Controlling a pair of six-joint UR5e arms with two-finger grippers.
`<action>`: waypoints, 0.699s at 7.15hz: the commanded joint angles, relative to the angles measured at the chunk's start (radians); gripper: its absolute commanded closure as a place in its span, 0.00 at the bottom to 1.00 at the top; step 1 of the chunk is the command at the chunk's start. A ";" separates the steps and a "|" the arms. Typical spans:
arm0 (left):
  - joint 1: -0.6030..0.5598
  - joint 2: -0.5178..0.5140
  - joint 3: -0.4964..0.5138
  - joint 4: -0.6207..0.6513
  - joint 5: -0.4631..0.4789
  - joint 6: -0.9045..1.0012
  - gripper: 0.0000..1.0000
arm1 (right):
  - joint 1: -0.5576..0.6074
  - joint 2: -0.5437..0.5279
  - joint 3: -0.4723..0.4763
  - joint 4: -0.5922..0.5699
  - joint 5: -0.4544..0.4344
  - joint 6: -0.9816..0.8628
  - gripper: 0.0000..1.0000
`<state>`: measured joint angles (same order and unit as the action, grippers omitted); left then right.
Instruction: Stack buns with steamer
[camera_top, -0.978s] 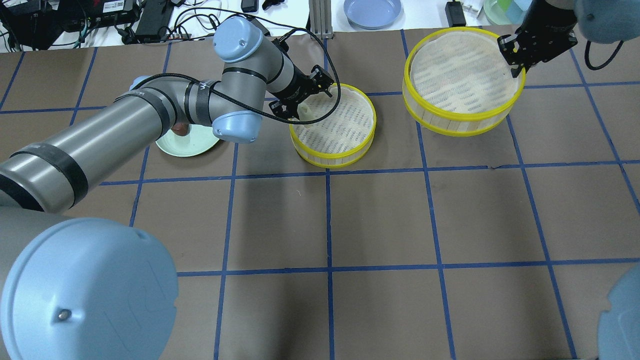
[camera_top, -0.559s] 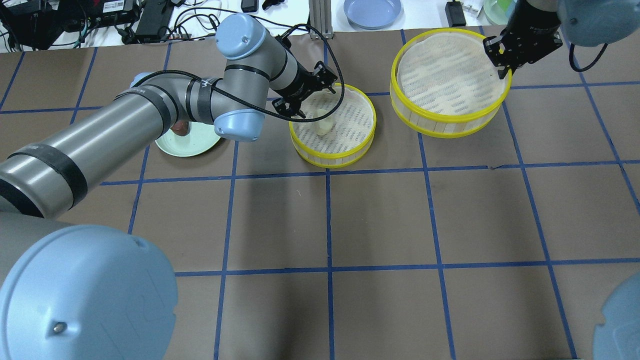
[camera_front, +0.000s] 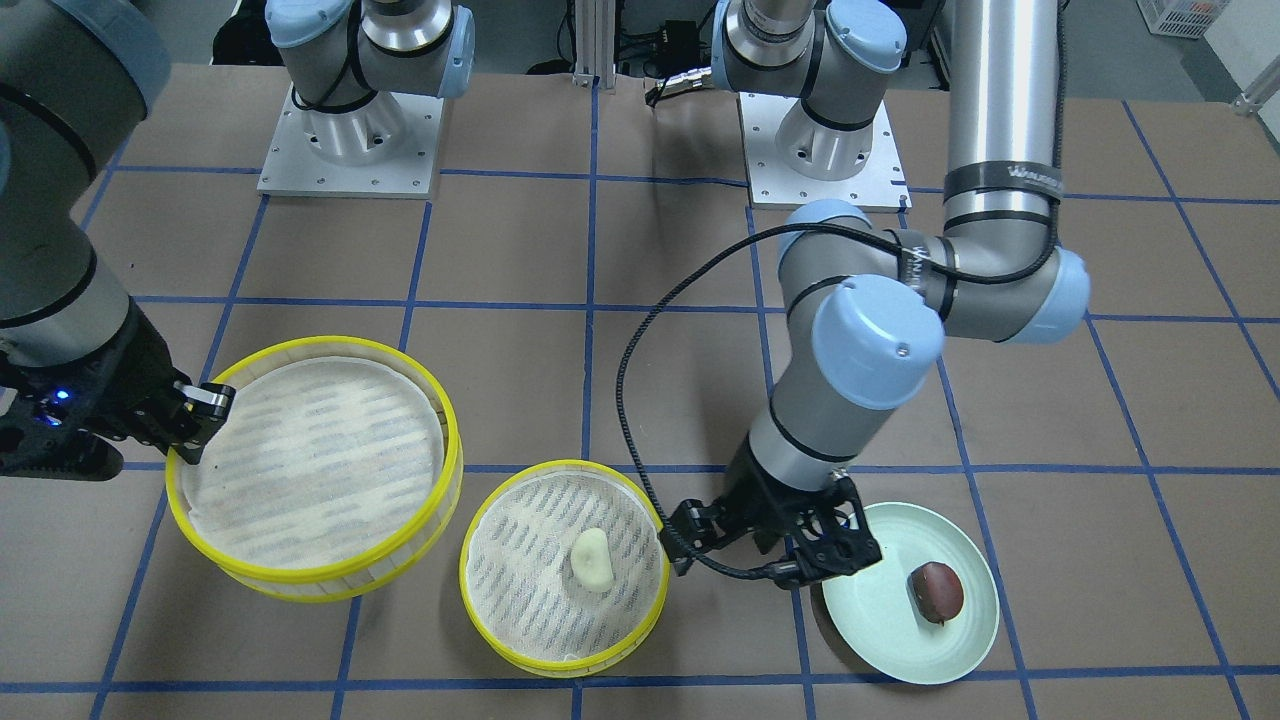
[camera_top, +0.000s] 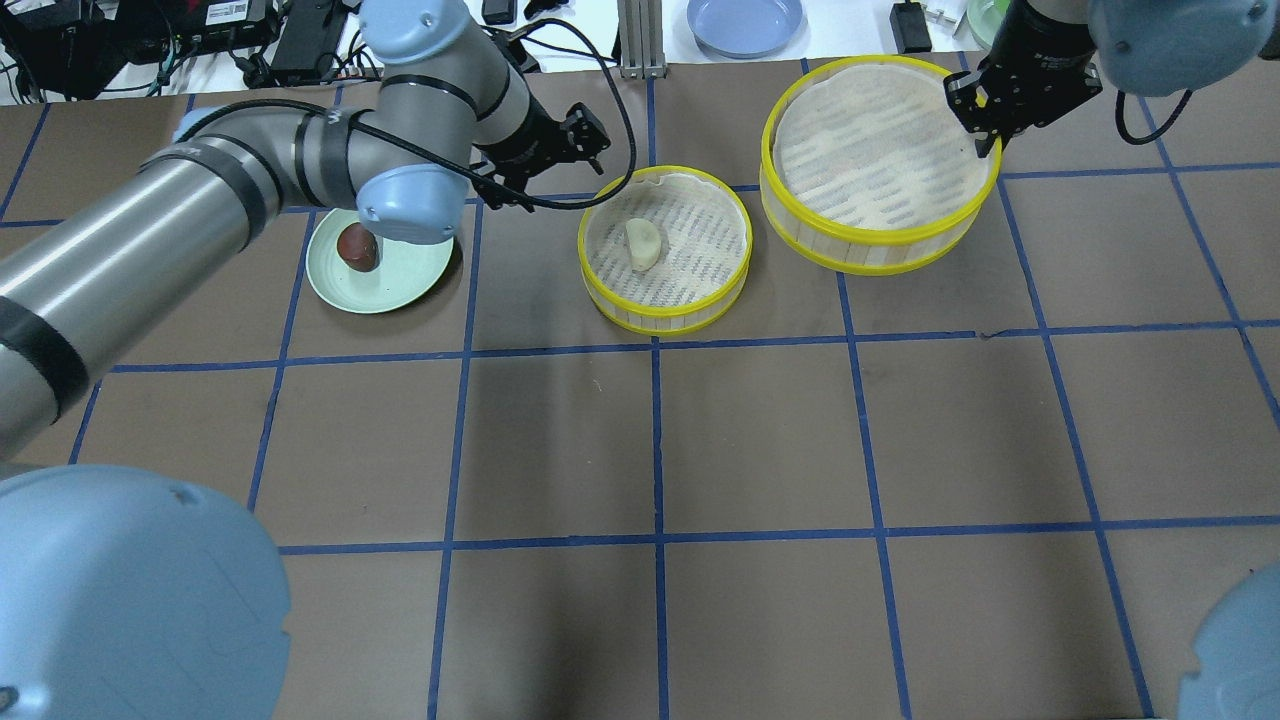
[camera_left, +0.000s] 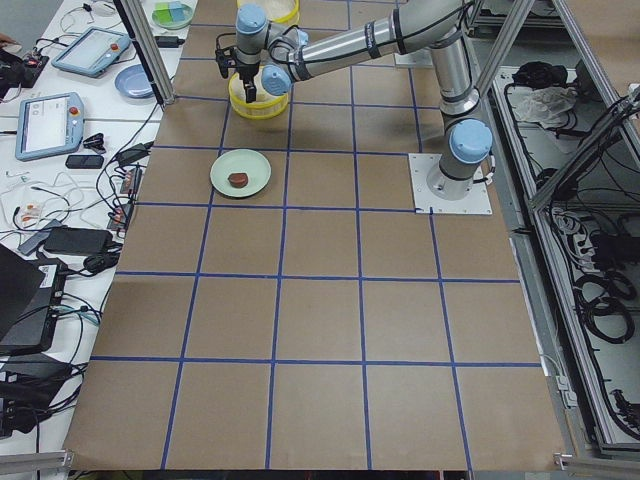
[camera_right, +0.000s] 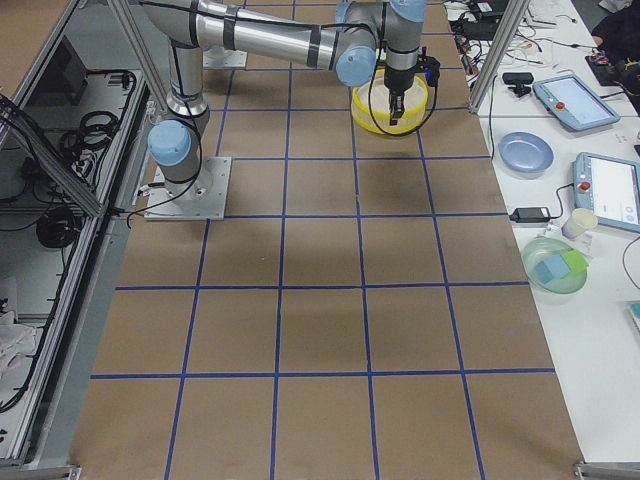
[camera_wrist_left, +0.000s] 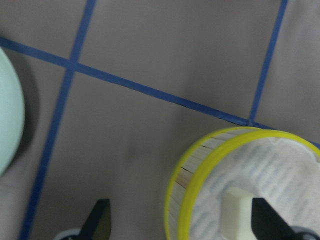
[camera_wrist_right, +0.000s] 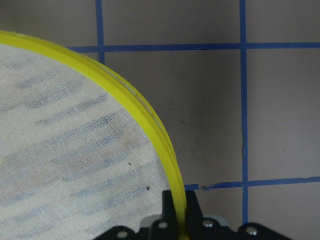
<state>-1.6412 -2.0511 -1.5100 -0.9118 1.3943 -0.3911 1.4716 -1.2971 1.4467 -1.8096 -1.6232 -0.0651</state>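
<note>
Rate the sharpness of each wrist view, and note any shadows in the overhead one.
Left wrist view: soft, with the small steamer and tape lines smeared. Right wrist view: sharp, the large steamer shows its weave clearly. Overhead view: faint broad shadows on the table.

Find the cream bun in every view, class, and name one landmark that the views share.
Front-facing: cream bun lower centre, inside the small steamer.
Overhead: bun upper centre, in that steamer.
Left side: cannot be made out.
Right side: cannot be made out.
Left wrist: bun bottom right.
Right wrist: not in it.
Landmark: the small steamer's yellow rim.
</note>
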 joint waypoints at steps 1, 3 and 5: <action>0.111 0.015 -0.012 -0.042 0.063 0.252 0.00 | 0.108 0.030 0.000 -0.040 0.011 0.160 0.98; 0.184 0.011 -0.016 -0.041 0.155 0.422 0.00 | 0.189 0.103 -0.005 -0.123 0.045 0.305 0.98; 0.242 -0.032 -0.019 -0.030 0.198 0.629 0.00 | 0.243 0.171 -0.012 -0.183 0.045 0.401 0.98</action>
<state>-1.4338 -2.0592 -1.5267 -0.9479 1.5565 0.1169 1.6830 -1.1661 1.4371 -1.9545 -1.5809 0.2721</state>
